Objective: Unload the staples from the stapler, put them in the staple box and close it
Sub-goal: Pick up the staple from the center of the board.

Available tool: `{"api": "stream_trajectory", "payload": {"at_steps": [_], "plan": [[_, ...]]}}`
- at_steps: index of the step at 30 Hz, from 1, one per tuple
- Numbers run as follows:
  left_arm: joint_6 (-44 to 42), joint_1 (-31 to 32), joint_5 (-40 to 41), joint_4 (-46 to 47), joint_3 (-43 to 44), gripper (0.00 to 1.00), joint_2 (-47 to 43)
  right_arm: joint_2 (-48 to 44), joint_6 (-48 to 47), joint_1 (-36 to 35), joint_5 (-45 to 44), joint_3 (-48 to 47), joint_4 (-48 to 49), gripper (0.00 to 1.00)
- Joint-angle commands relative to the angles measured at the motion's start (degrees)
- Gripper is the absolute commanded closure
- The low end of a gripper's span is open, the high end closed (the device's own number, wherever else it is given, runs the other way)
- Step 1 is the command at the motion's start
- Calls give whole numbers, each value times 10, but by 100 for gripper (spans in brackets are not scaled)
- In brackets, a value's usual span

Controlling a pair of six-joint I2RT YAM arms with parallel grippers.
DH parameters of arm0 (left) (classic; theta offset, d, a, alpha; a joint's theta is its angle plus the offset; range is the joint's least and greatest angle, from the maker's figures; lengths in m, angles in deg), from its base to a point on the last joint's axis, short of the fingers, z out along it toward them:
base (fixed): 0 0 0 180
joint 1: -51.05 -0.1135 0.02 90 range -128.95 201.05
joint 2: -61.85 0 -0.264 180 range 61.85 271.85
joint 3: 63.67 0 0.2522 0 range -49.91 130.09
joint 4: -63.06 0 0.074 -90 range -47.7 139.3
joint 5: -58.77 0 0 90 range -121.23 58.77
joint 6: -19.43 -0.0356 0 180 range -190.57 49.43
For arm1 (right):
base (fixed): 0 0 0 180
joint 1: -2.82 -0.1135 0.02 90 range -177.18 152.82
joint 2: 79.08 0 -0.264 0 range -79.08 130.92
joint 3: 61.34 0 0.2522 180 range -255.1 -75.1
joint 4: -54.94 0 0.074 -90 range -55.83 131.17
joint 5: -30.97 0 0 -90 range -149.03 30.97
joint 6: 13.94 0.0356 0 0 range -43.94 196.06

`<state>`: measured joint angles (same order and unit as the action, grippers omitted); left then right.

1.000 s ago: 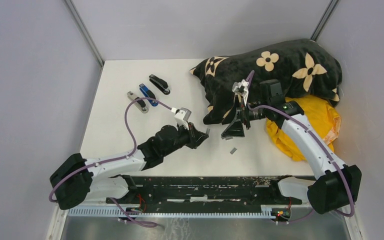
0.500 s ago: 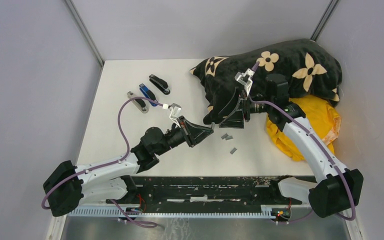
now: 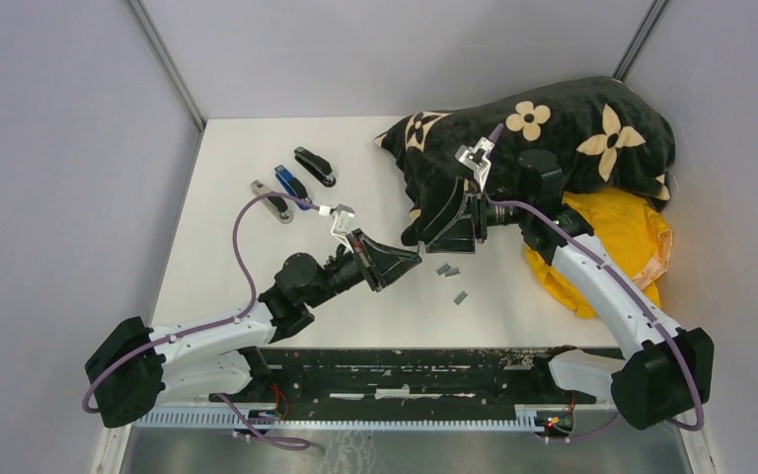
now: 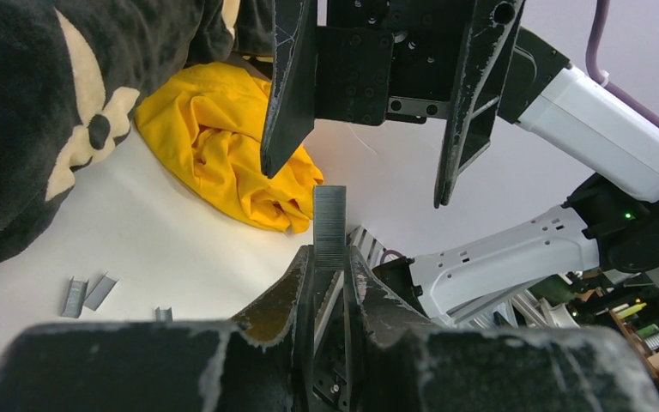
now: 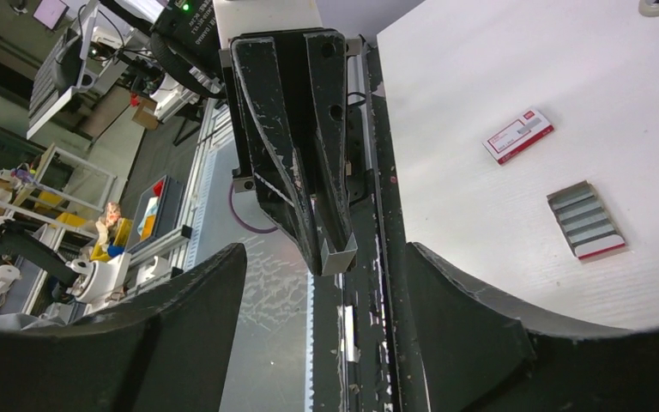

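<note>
Although three staplers point(image 3: 291, 186) lie at the left rear of the table point(image 3: 217, 257), neither gripper is at them. The left gripper point(image 3: 413, 256), near the table's centre, is clamped narrowly on a strip of staples point(image 4: 329, 225). The strip stands on end between the fingers, its free end protruding beyond the tips. Just right of it, a few loose staples point(image 3: 449, 272) lie flat on the table, apart from both grippers. The right gripper point(image 3: 444, 235) faces the left one with its jaws spread wide and holds nothing. The protruding strip lines up with the gap between its fingers, and no contact is visible.

Handling judgement: the strip is very light, rigid along its length and smooth-sided, so it is likely to slip. It is also brittle, and joined staples probably snap apart if bent or twisted. Take hold across the flat sides of the free end, square to the strip, with moderate force.

A black flowered blanket point(image 3: 553, 128) and a yellow cloth point(image 3: 622, 237) occupy the right rear.
</note>
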<state>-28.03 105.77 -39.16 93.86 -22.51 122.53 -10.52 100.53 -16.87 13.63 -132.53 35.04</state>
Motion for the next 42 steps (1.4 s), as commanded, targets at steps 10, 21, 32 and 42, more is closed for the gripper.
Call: {"api": "stream_trajectory", "payload": {"at_steps": [10, 21, 32, 42], "plan": [[21, 0, -33, 58, -3, 86, -1, 6, 30, -16, 32, 4, 59, 43], [20, 1, -31, 58, -4, 86, -2, 5, -27, -26, 45, -11, -4, 49], [20, 1, -36, 55, -1, 86, 3, 7, -33, -28, 44, -13, -9, 55], [19, 1, -44, 50, 3, 86, 7, 6, -37, -28, 47, -17, -13, 62]]}}
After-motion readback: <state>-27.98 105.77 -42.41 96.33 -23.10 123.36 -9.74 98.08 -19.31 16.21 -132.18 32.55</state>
